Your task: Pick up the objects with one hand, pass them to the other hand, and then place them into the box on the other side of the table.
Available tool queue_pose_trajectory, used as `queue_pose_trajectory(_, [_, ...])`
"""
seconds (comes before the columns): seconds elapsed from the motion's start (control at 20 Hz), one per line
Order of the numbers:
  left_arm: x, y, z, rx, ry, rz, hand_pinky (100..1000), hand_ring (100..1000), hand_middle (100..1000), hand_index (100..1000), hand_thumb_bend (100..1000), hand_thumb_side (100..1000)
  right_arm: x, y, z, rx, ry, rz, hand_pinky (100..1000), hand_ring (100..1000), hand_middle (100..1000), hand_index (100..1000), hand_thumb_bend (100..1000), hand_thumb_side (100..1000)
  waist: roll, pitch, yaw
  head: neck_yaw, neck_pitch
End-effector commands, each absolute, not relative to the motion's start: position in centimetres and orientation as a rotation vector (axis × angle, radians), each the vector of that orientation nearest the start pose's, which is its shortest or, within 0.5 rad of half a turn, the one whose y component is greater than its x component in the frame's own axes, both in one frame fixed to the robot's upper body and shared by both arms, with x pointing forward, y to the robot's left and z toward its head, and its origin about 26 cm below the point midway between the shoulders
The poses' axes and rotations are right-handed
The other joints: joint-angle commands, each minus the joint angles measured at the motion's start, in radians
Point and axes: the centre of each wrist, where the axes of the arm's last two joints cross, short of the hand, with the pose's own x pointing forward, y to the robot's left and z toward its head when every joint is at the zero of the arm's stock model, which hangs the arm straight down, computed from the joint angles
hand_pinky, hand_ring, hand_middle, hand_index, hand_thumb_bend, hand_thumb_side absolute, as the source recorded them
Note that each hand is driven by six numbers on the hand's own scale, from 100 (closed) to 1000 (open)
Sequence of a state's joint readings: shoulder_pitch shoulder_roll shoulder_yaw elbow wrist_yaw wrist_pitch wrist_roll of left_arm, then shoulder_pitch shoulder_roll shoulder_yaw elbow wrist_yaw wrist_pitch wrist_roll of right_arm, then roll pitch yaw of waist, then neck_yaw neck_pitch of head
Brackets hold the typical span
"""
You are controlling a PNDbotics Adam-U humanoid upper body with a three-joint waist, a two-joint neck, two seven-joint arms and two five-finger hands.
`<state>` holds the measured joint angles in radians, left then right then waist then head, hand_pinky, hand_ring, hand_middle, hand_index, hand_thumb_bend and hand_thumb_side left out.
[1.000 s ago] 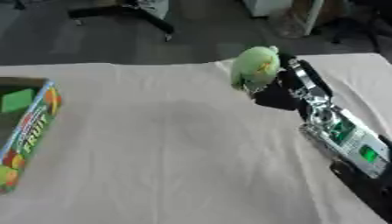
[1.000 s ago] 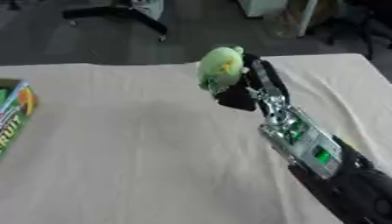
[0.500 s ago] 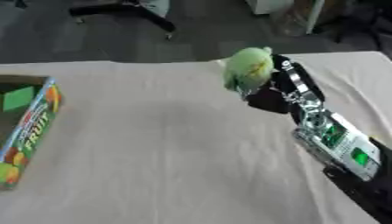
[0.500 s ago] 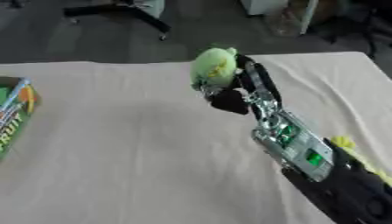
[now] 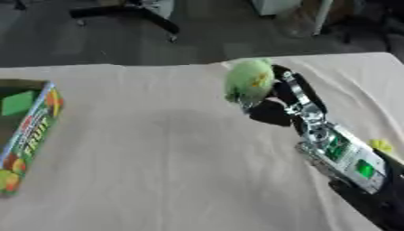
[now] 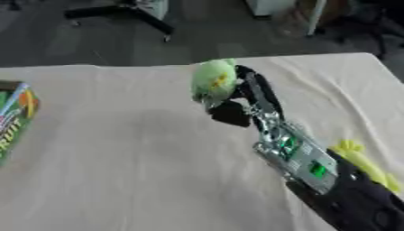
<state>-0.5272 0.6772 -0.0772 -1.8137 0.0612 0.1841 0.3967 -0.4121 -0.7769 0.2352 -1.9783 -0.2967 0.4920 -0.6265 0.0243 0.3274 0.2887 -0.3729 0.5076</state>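
Black fingers of the right hand are curled round a pale green rounded object, soft-looking and fuzzy, perhaps a plush fruit with a small yellow mark on its side. It is held up above the cream tablecloth, near the far edge and right of centre. By its look I judge it light and squashy, unlikely to slip or break; a hold round its broad middle, as now, seems the safest, and the receiving hand would do best to take the free left side, which is uncovered

The right forearm comes in from the lower right corner and slants up toward the table's middle, its silver section with green lights showing along the top. The hand is tipped so the object faces left, toward the other side

The left hand shows in neither view, so the handover has no partner in sight yet. Far to the left, at the table's edge, stands the green fruit-printed box, open at the top and well apart from the held object. A yellow thing lies on the cloth beside the right forearm
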Motion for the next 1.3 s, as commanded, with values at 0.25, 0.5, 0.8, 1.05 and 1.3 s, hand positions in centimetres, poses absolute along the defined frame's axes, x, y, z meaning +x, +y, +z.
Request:
queue_pose_trajectory(0.25, [32.8, 29.0, 30.2, 0.646, -2.276, -0.463, 748, 764, 739, 741, 100, 523, 29.8, -25.9, 23.8, -1.012, -1.682, 0.006, 723, 480, 295, 490, 100, 100, 0.005, -0.033, -0.002, 0.007, 0.014])
queue_pose_trajectory(0.5, [32.4, 27.8, 32.2, 0.599, -2.282, -0.640, 746, 755, 735, 743, 100, 490, 29.8, -25.3, 23.2, -1.016, -1.686, 0.039, 721, 480, 296, 490, 100, 100, 0.008, -0.036, -0.001, 0.038, 0.021])
queue_pose_trajectory(0.8, [32.2, 26.6, 33.8, 0.549, -2.238, -0.807, 743, 752, 733, 743, 100, 501, 29.7, -24.6, 22.6, -1.009, -1.685, 0.071, 721, 481, 298, 490, 100, 100, 0.010, -0.041, -0.002, 0.047, 0.026])
queue_pose_trajectory(1.05, [31.3, 24.7, 35.3, 0.465, -2.224, -0.956, 744, 751, 732, 746, 100, 497, 29.6, -24.0, 21.9, -1.012, -1.673, 0.103, 721, 482, 298, 490, 100, 100, 0.011, -0.045, -0.001, 0.035, 0.027])
queue_pose_trajectory(1.3, [29.6, 21.5, 37.0, 0.377, -2.209, -1.199, 744, 751, 729, 749, 100, 492, 29.5, -23.7, 21.5, -1.012, -1.667, 0.125, 722, 483, 299, 489, 100, 100, 0.013, -0.050, 0.002, 0.032, 0.032])
